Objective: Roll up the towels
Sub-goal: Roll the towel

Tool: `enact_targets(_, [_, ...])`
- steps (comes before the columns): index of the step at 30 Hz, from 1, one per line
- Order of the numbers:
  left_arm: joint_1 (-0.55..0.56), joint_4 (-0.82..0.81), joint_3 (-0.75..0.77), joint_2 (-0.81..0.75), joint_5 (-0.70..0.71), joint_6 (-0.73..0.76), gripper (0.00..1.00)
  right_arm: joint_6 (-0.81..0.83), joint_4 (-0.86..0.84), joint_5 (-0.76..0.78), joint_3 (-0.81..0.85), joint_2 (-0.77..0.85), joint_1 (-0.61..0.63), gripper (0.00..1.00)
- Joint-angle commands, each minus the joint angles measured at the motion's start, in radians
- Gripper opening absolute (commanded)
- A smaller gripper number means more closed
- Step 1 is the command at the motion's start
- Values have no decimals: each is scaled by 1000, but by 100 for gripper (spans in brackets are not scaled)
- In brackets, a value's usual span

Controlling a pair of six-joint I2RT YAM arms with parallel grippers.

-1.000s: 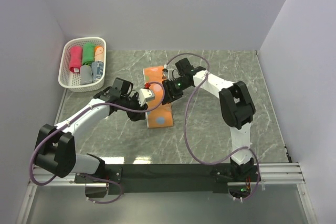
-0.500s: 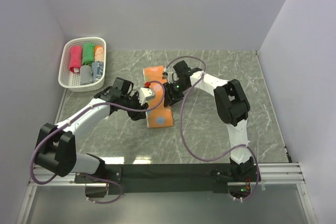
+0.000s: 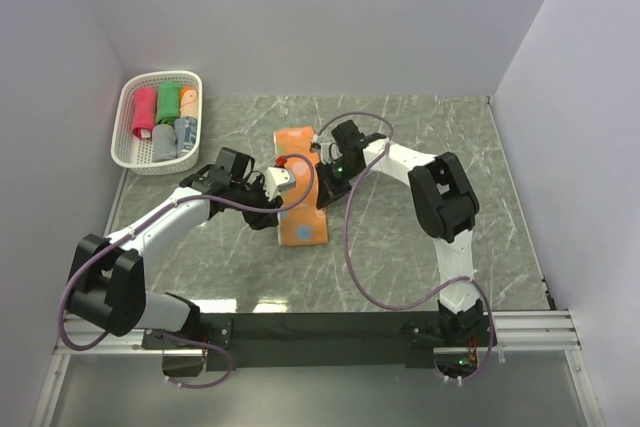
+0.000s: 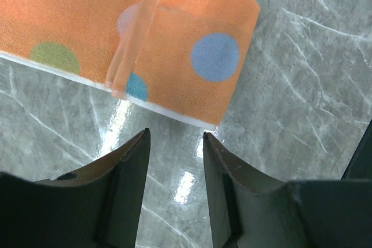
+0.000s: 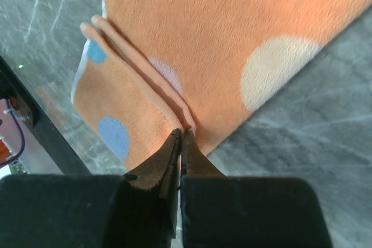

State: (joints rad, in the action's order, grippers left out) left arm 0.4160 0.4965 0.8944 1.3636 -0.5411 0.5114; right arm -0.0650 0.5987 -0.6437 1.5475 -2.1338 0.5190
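Observation:
An orange towel (image 3: 303, 227) with coloured dots lies flat on the marble table. My right gripper (image 5: 182, 135) is shut on a raised crease of the towel (image 5: 174, 39) at its long edge; the pinched ridge (image 4: 131, 45) runs across the cloth. From above, the right gripper (image 3: 318, 185) sits at the towel's right long edge. My left gripper (image 4: 174, 135) is open just off the opposite long edge, nothing between its fingers (image 4: 131, 161), hovering over bare table (image 3: 268, 209). Several rolled towels lie in the basket: pink-red (image 3: 145, 112), green (image 3: 169, 100), orange (image 3: 189, 99), grey-blue (image 3: 186, 134).
The white perforated basket (image 3: 122, 152) stands at the back left corner against the wall. Walls close the table on the left, back and right. Both arms' purple cables (image 3: 352, 237) loop over the table's middle.
My right gripper has shut on a crease of the orange towel, and the towel's near end has shifted slightly left. The left arm has held still, open.

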Motion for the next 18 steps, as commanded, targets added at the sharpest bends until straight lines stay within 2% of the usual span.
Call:
enact_targets(1, [4, -23, 20, -6, -10, 6, 47, -7, -22, -2, -36, 93, -5, 0])
enact_targets(9, [24, 1, 28, 17, -23, 29, 47, -15, -43, 12, -63, 95, -24, 0])
enact_targets(18, [139, -39, -26, 20, 27, 73, 47, -2, -14, 4, 26, 25, -22, 1])
